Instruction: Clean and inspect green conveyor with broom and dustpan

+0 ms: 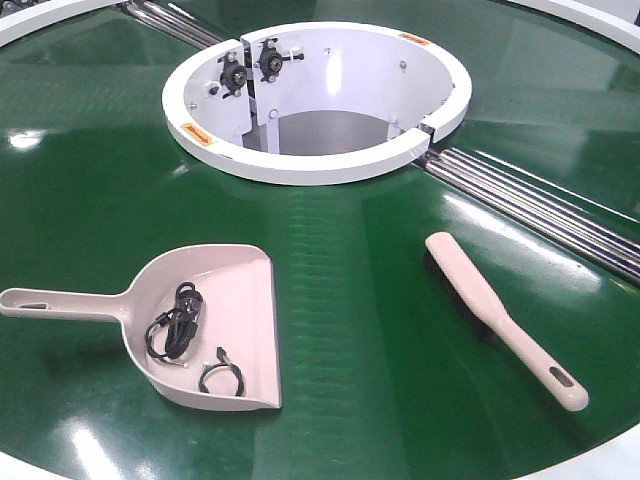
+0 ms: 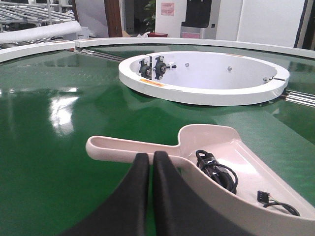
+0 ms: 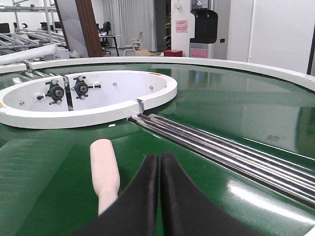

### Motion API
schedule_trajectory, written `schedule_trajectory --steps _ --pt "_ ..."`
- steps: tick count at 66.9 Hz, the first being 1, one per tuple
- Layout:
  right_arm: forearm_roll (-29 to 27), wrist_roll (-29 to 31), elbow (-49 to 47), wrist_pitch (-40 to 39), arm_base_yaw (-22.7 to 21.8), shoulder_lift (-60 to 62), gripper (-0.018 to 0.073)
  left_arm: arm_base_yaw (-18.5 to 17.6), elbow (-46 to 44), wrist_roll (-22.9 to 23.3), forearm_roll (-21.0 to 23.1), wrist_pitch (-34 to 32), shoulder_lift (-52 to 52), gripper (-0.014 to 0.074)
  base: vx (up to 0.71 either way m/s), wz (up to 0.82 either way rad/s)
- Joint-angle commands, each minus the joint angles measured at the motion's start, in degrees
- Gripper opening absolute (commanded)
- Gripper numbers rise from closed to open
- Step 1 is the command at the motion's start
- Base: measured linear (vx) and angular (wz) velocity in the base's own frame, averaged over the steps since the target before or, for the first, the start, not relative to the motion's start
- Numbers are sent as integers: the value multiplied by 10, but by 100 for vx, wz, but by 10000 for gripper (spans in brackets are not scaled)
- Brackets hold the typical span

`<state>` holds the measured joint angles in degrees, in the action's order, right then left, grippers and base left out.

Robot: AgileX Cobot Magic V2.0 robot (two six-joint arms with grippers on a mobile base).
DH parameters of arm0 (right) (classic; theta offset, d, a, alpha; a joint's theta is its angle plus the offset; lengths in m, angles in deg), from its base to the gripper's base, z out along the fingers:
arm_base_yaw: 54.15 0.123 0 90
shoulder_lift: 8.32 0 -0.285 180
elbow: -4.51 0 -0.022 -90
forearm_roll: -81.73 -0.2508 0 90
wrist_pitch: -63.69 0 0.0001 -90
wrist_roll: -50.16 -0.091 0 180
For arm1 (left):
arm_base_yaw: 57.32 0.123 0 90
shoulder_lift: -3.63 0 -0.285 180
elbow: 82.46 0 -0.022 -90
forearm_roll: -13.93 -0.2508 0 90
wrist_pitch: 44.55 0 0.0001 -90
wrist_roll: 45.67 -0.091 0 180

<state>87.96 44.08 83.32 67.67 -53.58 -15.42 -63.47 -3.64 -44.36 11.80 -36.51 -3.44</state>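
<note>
Both my grippers are closed with nothing between the fingers: my left gripper point(image 2: 151, 160) hangs just short of the dustpan point(image 1: 215, 325), its black tips pressed together, and my right gripper point(image 3: 160, 162) hangs the same way just beside the broom point(image 1: 500, 318). Neither touches its tool, as far as the wrist views let me tell.

The dustpan lies on the green conveyor point(image 1: 350, 260) toward its near left edge, handle pointing out to the left edge, open lip facing the near right. Inside it sit a tangle of black cable point(image 1: 175, 325) and a smaller black loop point(image 1: 222, 378) close to the lip. The broom lies flat toward the near right edge, its brush end pointing at the white hub point(image 1: 300, 160) and its slotted handle end nearest the belt's near rim. The silver rails point(image 1: 540, 205) run from the hub out to the right edge, beyond the broom. I see no loose debris on the bare belt, though the glare may hide small bits.

I judge the sweeping itself done, with the scraps already in the pan, so this is either the inspection or the moment before lifting the tools. Next I would need to open both grippers, lower the left over the dustpan handle and the right over the broom's narrow handle, and keep the pan level so the cables stay in.
</note>
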Motion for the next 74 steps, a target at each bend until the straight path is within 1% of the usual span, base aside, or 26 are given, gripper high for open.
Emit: schedule_trajectory --steps 1,74 --pt "8 -2 2 -46 -3 7 -8 -4 5 5 5 -41 8 -6 0 0" --pt "7 -1 2 -45 -4 6 -8 -4 5 5 5 -41 8 -6 0 0"
